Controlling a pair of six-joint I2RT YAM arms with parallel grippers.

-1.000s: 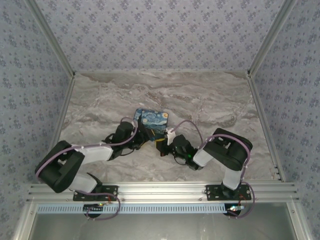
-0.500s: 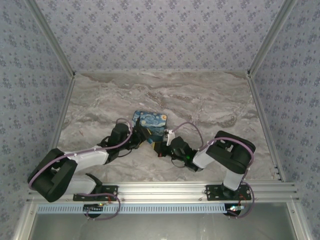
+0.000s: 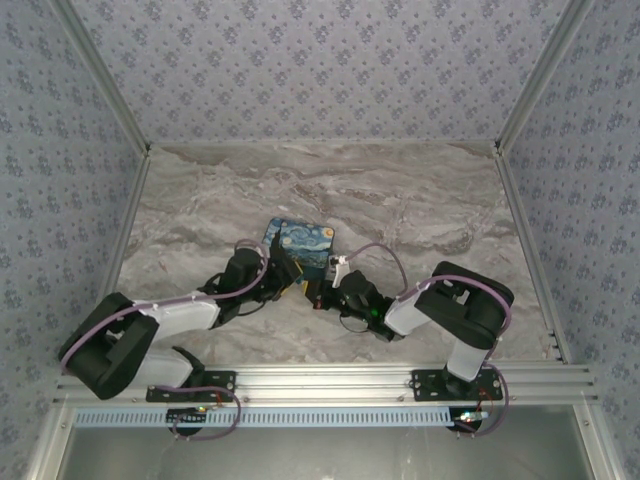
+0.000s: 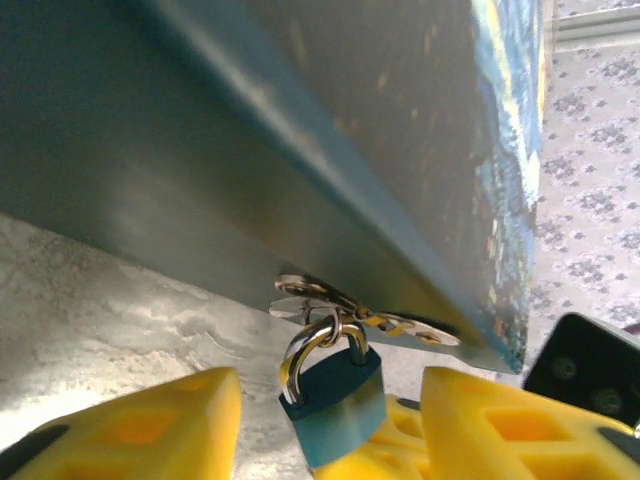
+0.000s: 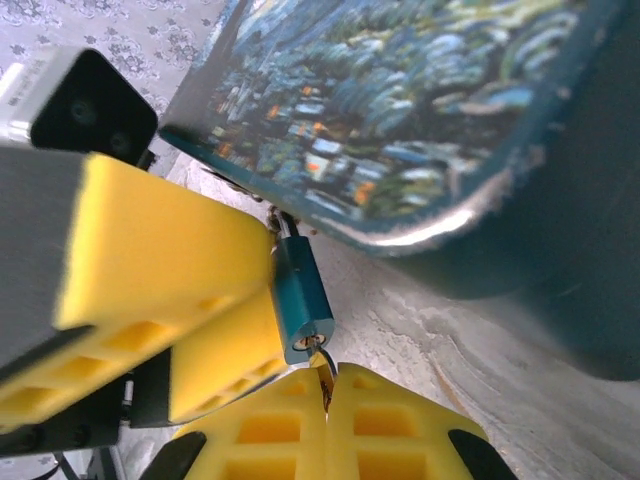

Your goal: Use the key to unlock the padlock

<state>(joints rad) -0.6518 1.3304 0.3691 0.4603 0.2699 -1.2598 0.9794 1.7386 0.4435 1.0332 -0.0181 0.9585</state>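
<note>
Your right end effector (image 5: 328, 420) is clamped shut on what looks like the key (image 5: 322, 358), though that sliver is hard to read. Its tip sits at the keyhole end of the padlock (image 5: 300, 300). The padlock hangs from the hasp of the blue box (image 5: 400, 100), near the middle of the table (image 3: 420, 200), with its long axis pointing straight back at that key. Your left end effector (image 4: 325, 420) straddles the lock body, jaws apart, not pinching it yet.

Box (image 3: 305, 243) on the counter (image 3: 420, 200), mid-field. Padlock (image 4: 335, 395) hangs from the hasp (image 4: 390, 322) on the box's near side, between the left fingers (image 4: 150, 425); the key (image 5: 323, 362), between the right fingers (image 5: 395, 425), meets its lower end.
</note>
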